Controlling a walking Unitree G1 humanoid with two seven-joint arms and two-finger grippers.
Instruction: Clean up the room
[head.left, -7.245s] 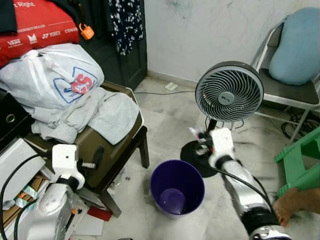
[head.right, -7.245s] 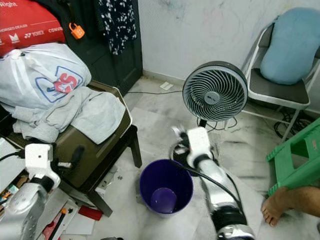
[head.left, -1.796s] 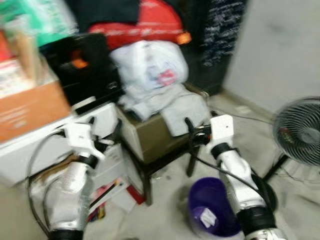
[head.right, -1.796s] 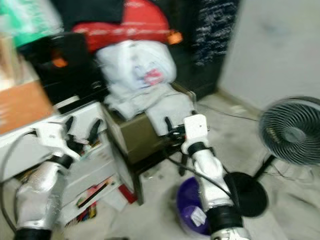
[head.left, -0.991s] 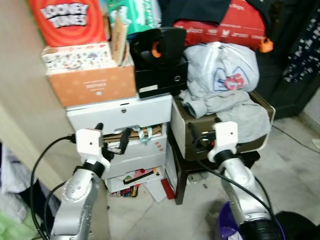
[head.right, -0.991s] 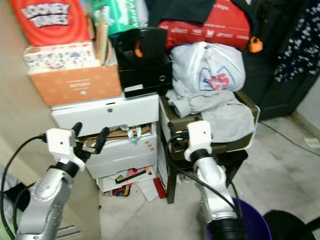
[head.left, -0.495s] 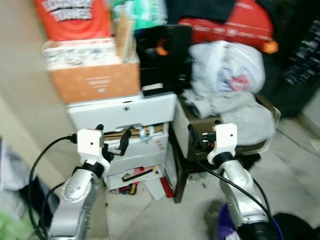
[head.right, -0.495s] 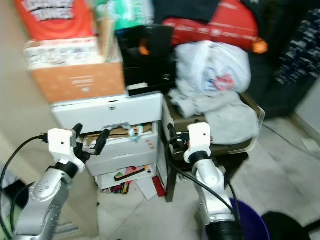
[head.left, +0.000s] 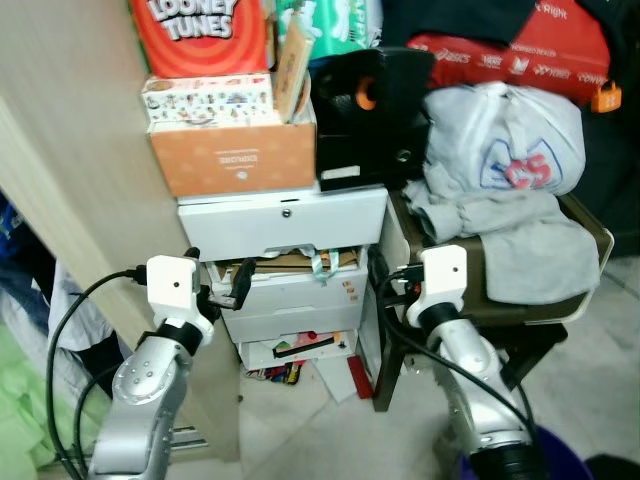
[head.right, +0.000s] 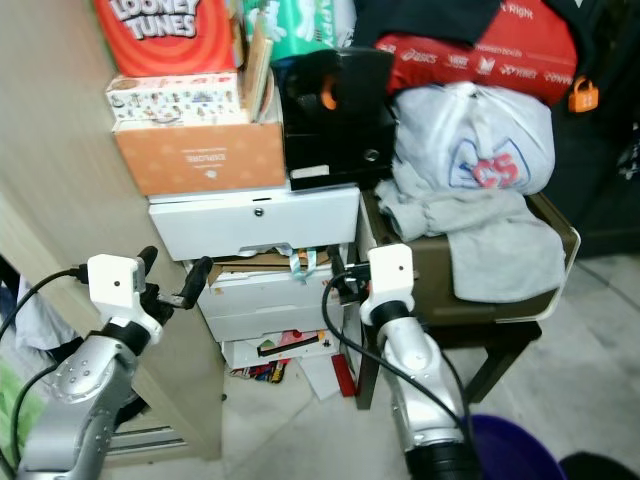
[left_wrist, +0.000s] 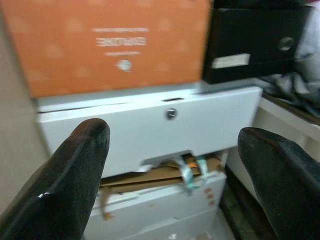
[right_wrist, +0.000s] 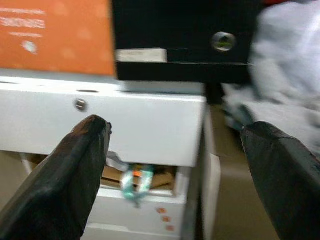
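Item 1: white drawer unit (head.left: 285, 270), centre of view, against a tall wood panel (head.left: 70, 150). Top drawer front w/ small round lock; the drawer below sits ajar, cardboard and a teal ribbon (head.left: 318, 265) poking out of the gap, prob. overfilled so it can't close. Bottom slot holds loose books/papers (head.left: 290, 352), some spilling to the floor (head.left: 330, 420). Likely the next tidy target, judging by where both arms point.

Item 2: stacked on the unit: orange cardboard box (head.left: 232, 155) w/ a patterned carton on top and a red Looney Tunes bag (head.left: 200, 30) above; black box (head.left: 365, 120) w/ orange tab beside it. Piled high, apparently for lack of storage.

Item 3: low brown table (head.left: 540, 300), just right of the unit, touching or nearly so. Carries grey clothes (head.left: 520, 235) draped over its edge and a white plastic bag (head.left: 515, 135) w/ red-blue logo; red bag (head.left: 520, 55) behind.

Item 4: left gripper (head.left: 220, 285), raised in front of the ajar drawer, fingers (left_wrist: 65, 175) apart, nothing between them, not touching the unit.

Item 5: right gripper (head.right: 340, 275), level w/ the unit's right edge, near the table corner, fingers (right_wrist: 75, 165) apart, empty.

Item 6: purple bin rim (head.right: 510, 445), floor, lower right, near the robot.
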